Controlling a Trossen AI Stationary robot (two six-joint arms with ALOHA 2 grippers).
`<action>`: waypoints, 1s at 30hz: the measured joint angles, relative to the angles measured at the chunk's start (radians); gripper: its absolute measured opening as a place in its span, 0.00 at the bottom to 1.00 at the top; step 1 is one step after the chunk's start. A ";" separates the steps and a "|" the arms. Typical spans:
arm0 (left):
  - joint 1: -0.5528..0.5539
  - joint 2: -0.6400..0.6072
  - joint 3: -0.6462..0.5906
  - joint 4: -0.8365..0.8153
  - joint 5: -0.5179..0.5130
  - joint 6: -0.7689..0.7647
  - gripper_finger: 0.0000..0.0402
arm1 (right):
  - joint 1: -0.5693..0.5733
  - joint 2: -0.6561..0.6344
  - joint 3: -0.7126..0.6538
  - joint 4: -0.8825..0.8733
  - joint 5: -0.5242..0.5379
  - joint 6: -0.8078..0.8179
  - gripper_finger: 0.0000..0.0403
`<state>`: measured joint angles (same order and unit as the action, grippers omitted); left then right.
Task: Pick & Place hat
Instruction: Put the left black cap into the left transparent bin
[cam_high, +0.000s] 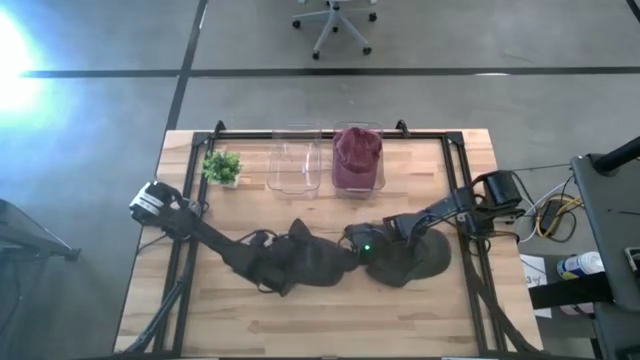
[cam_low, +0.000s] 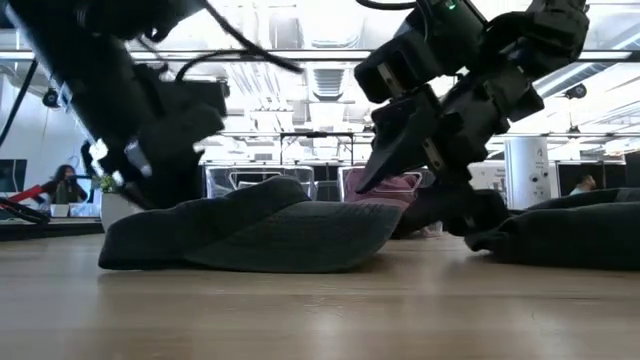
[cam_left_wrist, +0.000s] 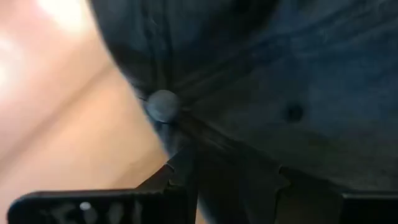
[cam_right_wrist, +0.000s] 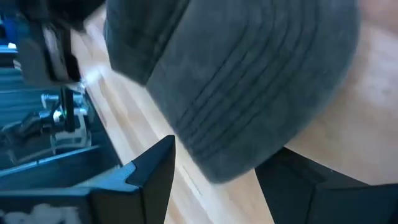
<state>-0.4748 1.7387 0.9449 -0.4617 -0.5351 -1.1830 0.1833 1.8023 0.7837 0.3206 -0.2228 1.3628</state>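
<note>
A dark grey hat (cam_high: 318, 264) lies on the table's middle, its brim (cam_low: 330, 235) flat on the wood. My left gripper (cam_left_wrist: 230, 183) is at the hat's crown, beside the top button (cam_left_wrist: 163, 104), and is shut on it. My right gripper (cam_right_wrist: 217, 180) is open and comes in from the right. Its fingers stand on either side of the brim's stitched front edge (cam_right_wrist: 236, 143), and I see no touch. A second dark grey hat (cam_high: 418, 258) lies under my right arm. A maroon hat (cam_high: 357, 155) sits in a clear bin at the far edge. My left gripper has the hat's crown cloth (cam_left_wrist: 233, 155) just beside the top button between its two fingers (cam_left_wrist: 177, 174). It comes in low, from the table's left side. One layer or several, I cannot tell. The hat rests on the table.
An empty clear bin (cam_high: 295, 165) stands left of the bin with the maroon hat. A small green plant (cam_high: 222, 166) is at the far left. A black frame (cam_high: 300, 133) runs round the table. Bare wood lies along the near edge (cam_high: 320, 320).
</note>
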 joint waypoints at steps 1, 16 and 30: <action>0.000 0.000 -0.017 0.043 0.004 0.000 0.24 | 0.000 -0.001 0.000 0.000 0.012 0.000 0.51; 0.006 -0.015 0.048 0.266 -0.151 0.410 0.24 | -0.010 -0.052 0.121 -0.067 0.041 -0.393 0.11; -0.033 -0.397 0.131 -0.188 -0.401 0.183 0.24 | 0.052 -0.208 0.389 -0.878 0.809 -1.872 0.04</action>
<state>-0.5079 1.3416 1.0756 -0.6494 -0.9361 -1.0004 0.2353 1.5947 1.1725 -0.5574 0.5861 -0.5094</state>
